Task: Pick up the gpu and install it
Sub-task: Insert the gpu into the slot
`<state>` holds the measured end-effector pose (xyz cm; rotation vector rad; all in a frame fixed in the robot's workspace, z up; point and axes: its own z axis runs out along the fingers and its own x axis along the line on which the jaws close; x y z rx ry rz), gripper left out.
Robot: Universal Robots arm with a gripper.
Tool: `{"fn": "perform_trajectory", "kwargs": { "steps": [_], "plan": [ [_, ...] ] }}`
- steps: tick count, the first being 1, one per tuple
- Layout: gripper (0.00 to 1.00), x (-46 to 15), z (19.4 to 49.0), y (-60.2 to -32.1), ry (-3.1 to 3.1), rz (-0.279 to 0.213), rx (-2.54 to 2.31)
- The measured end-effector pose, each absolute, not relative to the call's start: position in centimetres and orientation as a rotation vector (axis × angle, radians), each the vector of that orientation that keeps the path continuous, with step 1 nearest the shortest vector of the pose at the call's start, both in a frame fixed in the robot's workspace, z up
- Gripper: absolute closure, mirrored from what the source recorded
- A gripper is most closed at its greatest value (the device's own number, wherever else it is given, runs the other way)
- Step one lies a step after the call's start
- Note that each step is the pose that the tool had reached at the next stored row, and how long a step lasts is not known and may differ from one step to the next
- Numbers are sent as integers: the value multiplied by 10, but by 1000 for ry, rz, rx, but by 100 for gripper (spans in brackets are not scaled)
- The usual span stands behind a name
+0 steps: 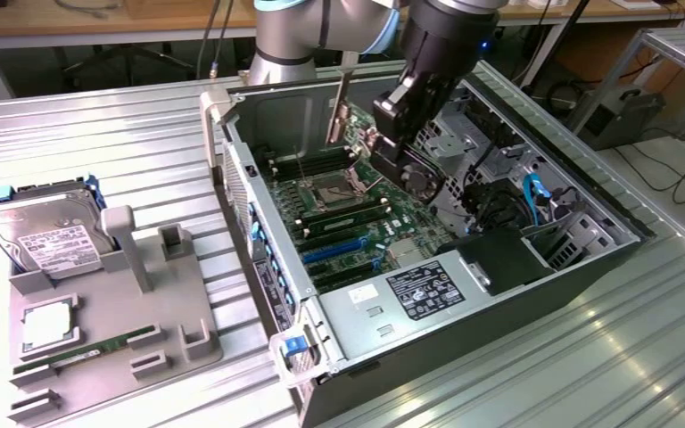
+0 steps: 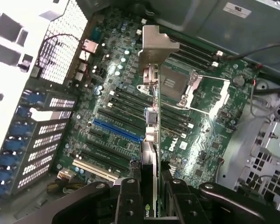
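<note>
Gripper [image 2: 149, 189] closed on the gpu [image 2: 150, 116], pinching both flat faces near the middle of its length. Card hangs above the motherboard [image 2: 116, 88], thin edge toward the board. Long axis runs through my grip out to the bracket, angled across the board's blue slot [image 2: 116, 132], not along it. Judged: light, stiff, fragile. Hold the bare card, clear of fan and contacts.
</note>
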<state>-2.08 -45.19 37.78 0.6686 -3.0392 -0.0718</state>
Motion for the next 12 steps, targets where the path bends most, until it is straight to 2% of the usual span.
{"fn": "perform_trajectory", "kwargs": {
  "steps": [12],
  "plan": [
    [74, -21, 375, -452, -2917, -64, 1073]
  ]
}}
